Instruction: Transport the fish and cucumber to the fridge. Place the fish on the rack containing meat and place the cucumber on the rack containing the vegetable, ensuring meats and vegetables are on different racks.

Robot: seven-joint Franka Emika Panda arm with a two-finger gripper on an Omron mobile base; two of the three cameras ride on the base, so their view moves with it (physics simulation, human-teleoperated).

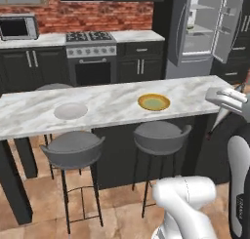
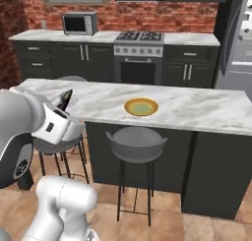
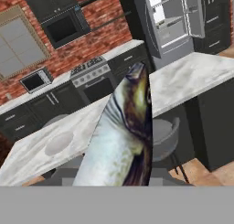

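The robot's two-finger gripper (image 1: 218, 120) is clamped on the small slender silvery-white fish with a dark brown back (image 3: 124, 138), held off the near right end of the long white marble island counter (image 1: 112, 104). In the left base view the fish (image 1: 219, 117) hangs tail-down below the white hand; in the hand view it looms large, silvery-bellied and dark-backed, blocking the middle of the scene.

The tall light grey fridge (image 1: 205, 30) stands well apart, across the kitchen beyond the counter, doors open on a white interior with pale shelves. What lies on those shelves is too small to tell.

Likely risks: the fish is thin and hangs long below the fingers, so it could twist or slip while the base drives. Its tail could strike the counter edge or an open fridge door. With the shelf contents unreadable from here, it could go on the wrong rack.

Containers: a shallow round yellow bowl (image 1: 154, 102) sits on the counter, its inside greenish with no distinct object I can make out. A round pale grey plate (image 1: 71, 110) lies further left, bare.
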